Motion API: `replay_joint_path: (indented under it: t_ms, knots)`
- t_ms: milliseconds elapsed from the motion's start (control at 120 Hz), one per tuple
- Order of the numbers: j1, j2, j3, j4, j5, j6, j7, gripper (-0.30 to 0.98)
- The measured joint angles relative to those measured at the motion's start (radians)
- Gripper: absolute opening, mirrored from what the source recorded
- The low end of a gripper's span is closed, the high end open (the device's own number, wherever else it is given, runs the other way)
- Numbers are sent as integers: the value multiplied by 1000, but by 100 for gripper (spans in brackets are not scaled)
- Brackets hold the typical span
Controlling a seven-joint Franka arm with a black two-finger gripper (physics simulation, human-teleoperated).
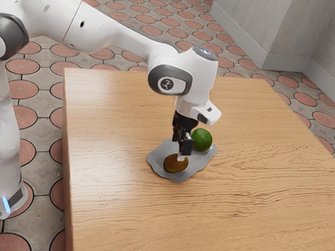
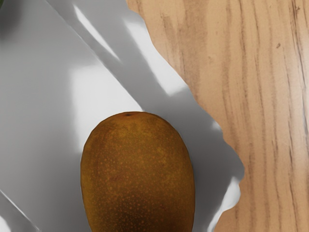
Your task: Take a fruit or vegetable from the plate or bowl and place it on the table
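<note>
Kiwi, brown and oval, lying in the grey wavy-rimmed plate, toward the exterior view's lower left side of it. My pincer points down at the kiwi; whether the two touch cannot be made out. How far open the pincer is, and whether it has hold of the kiwi, I cannot tell from either view. Round green fruit, in the same plate, toward the exterior view's upper right, just beside my pincer and apart from the kiwi. The plate rests on the wooden bench. My arm, white with dark joint covers, enters from the exterior view's upper left. In the wrist view, the kiwi shows fine pale speckling and a small dark scar at one end; bright reflections mark the plate around it. Beyond the bench: floor of round reddish tiles set in grey, and pale grey walls.
</note>
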Motion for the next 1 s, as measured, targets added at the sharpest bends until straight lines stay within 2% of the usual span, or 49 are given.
replay_joint_path:
  t_ms: [367,850,1000]
  knots:
    - [18,2,2,-54,0,52,29,69]
    - [14,65,-5,-76,-3,141,54,69]
    - [10,80,-5,-76,-6,154,58,63]
